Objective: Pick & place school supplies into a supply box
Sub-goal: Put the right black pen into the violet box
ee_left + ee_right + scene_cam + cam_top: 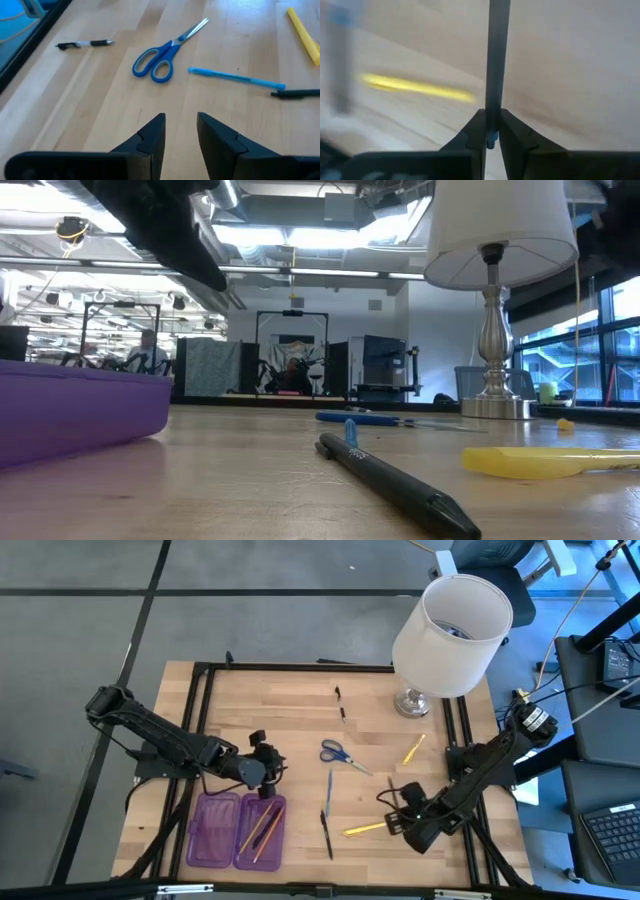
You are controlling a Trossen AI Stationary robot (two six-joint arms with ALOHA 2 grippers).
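Note:
The purple supply box point(238, 831) lies open at the near left with two pencils point(258, 830) in its right half. My left gripper point(268, 766) hovers open just beyond it, nothing between its fingers point(181, 131). Near the table's near right, my right gripper point(394, 803) is shut on a thin grey pen point(497, 60). On the table lie blue-handled scissors point(338, 754), a blue pen point(329, 790), a black pen point(327, 833), a yellow marker point(364, 829), a small yellow pen point(414, 749) and a far black pen point(341, 703). My right gripper pinches the grey pen near one end point(492, 120) between its two fingers. The short end pokes back between the fingers. The long part runs on past the fingertips, along the line they point, and leaves the wrist view. The fingers point steeply down.
A lamp with a white shade point(452, 622) stands on its metal foot point(411, 703) at the far right. A black frame point(200, 710) runs along the table's left and far edges. Bare wood lies between the box and the blue pen.

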